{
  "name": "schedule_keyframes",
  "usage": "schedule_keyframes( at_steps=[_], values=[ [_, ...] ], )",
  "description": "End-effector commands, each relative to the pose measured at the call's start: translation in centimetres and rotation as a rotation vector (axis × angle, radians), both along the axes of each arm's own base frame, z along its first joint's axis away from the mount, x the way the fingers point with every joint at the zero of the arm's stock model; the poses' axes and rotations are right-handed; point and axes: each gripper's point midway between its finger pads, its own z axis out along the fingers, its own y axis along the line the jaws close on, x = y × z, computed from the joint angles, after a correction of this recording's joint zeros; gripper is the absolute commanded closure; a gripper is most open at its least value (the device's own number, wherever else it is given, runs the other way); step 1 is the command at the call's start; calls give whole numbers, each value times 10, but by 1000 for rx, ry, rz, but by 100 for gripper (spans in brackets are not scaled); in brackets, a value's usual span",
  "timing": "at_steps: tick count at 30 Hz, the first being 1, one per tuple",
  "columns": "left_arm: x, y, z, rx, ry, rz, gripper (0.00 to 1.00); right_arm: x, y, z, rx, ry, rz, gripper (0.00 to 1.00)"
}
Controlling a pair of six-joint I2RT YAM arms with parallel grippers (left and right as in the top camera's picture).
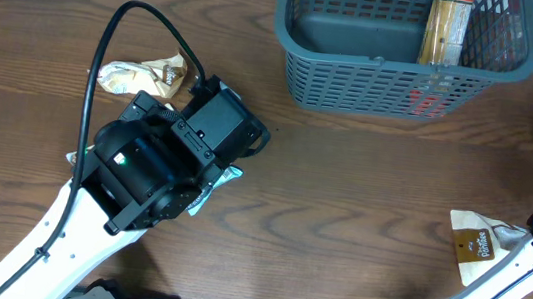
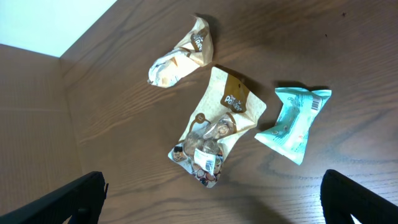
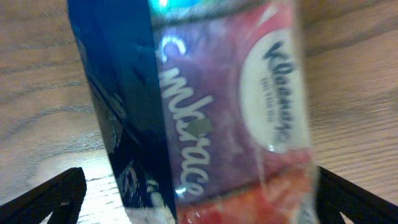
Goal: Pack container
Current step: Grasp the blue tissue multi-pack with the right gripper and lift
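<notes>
overhead: the container (image 1: 375, 81) sits at the table's far edge, right of centre, with a tall orange packet (image 1: 446, 29) standing inside it; the left arm hangs over the table's left part, well apart from it. left wrist: the left gripper (image 2: 214, 202) is spread wide and holds nothing, above a cream packet (image 2: 217, 130), a crumpled packet (image 2: 180, 56) and a teal packet (image 2: 292, 121). right wrist: the right gripper (image 3: 202, 199) is also spread wide, with a blurred blue-and-purple packet (image 3: 205, 112) between its fingers, not clamped.
</notes>
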Motion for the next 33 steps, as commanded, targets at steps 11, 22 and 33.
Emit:
schedule_keyframes(
  at_steps=[11, 22, 33],
  values=[
    [0, 1, 0, 0, 2, 11, 1, -9, 3, -28, 46, 21, -39, 48],
    [0, 1, 0, 0, 2, 12, 1, 3, -7, -12, 69, -61, -263, 99],
    [1, 1, 0, 0, 2, 12, 2, 60, 13, 127, 96, -343, -209, 99]
  ],
)
